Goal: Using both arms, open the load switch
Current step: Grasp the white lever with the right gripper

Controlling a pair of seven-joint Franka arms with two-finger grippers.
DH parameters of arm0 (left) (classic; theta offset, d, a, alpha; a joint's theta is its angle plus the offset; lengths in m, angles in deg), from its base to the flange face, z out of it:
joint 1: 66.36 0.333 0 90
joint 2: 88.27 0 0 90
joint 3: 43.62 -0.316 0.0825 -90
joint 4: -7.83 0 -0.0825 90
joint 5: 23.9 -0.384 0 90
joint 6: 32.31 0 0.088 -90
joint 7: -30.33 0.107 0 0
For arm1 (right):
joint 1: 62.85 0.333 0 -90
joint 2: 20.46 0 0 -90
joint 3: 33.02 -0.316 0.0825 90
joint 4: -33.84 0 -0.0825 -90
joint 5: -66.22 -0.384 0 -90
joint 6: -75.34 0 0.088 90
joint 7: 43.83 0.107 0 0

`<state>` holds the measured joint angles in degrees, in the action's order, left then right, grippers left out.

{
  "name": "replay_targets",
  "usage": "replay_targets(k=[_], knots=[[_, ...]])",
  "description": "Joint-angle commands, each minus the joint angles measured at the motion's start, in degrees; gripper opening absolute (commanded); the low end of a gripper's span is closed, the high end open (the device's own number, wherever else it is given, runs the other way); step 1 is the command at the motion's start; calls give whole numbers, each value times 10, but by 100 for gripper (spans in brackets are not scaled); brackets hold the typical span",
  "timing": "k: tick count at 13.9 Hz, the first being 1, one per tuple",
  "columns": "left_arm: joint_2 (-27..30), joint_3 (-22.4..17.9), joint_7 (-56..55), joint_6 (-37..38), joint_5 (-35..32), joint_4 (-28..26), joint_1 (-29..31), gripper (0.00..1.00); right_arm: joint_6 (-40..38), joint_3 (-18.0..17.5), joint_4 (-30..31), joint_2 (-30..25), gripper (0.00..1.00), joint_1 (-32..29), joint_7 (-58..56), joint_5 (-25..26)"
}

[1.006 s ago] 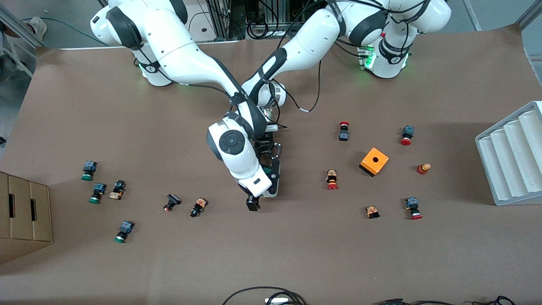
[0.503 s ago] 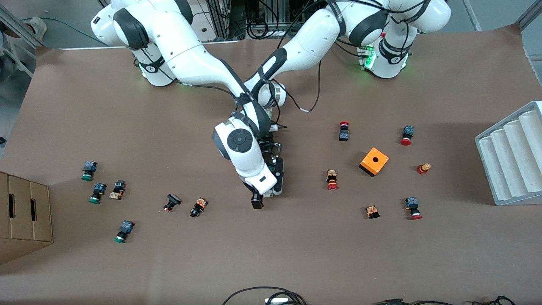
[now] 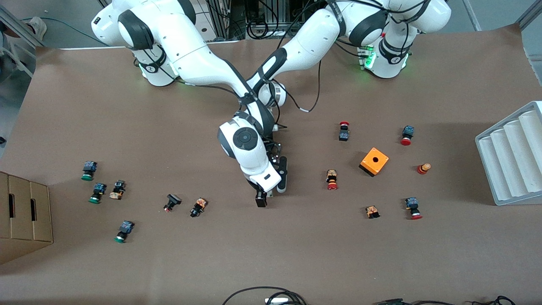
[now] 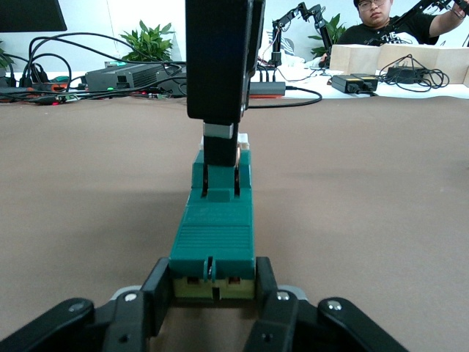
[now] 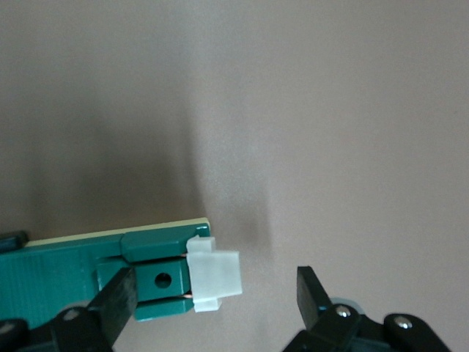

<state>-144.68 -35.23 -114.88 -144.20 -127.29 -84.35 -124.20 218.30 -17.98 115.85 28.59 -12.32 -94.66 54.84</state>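
The load switch (image 4: 212,235) is a narrow green block lying at the table's middle. It is mostly hidden under the right arm's hand in the front view. My left gripper (image 4: 212,290) is shut on the end of the load switch (image 5: 73,279) that lies farther from the front camera, one finger on each side. The white sliding piece (image 5: 214,275) sticks out of the opposite end. My right gripper (image 5: 216,297) is open and low over that end; one finger is over the green body, the second past the white piece. In the front view the right gripper (image 3: 271,189) crosses above the left gripper (image 3: 273,149).
Small push-buttons lie scattered: red-capped ones (image 3: 332,179) and an orange box (image 3: 374,161) toward the left arm's end, green-capped ones (image 3: 88,170) and a black one (image 3: 198,207) toward the right arm's end. A white ribbed tray (image 3: 512,152) and a cardboard box (image 3: 23,212) stand at the table's ends.
The right arm's hand has shifted a little toward the left arm's end of the table, over the switch. The left arm has stayed put, still shut on the switch.
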Motion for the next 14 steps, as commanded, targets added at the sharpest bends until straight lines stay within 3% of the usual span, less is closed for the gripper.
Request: replay_targets(k=[1, 14], knots=[[-27, -7, -11, -15, -2, 12, 3, 52, 12, 10, -14, 20, 96, 6, 8, -14], [-27, -7, -10, -15, -2, 11, 3, 52, 14, 10, -13, 27, 96, 11, 17, -14]])
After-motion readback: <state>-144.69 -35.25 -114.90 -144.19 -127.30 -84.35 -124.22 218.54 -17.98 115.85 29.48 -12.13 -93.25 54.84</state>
